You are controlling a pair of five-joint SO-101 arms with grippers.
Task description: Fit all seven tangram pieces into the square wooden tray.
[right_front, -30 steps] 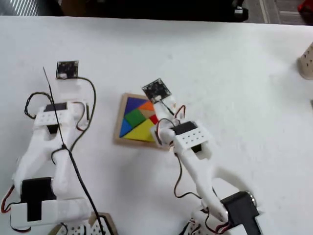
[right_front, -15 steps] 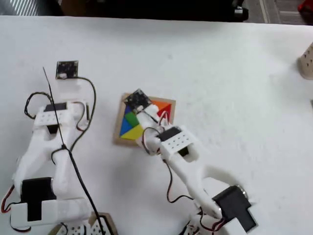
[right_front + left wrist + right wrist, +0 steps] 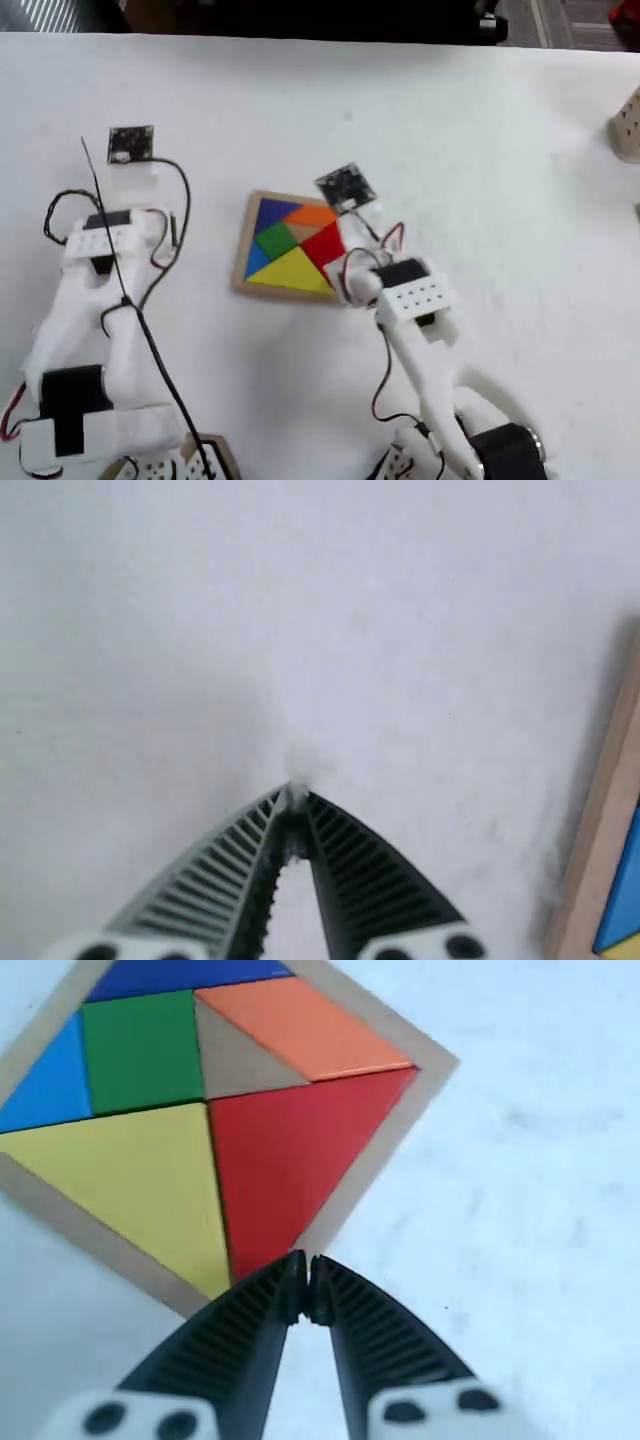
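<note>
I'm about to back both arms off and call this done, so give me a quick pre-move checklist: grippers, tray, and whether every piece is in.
1. Right gripper shut, holding nothing: ok.
2. Left gripper shut over the table, apart from the tray: ok.
3. Red piece, yellow piece, green piece and orange piece seated inside the tray rim: ok.
4. Tan triangle between green and orange, a seventh piece or bare tray floor: cannot tell.
5. Right gripper's tips clear of the tray's corner: cannot tell.
</note>
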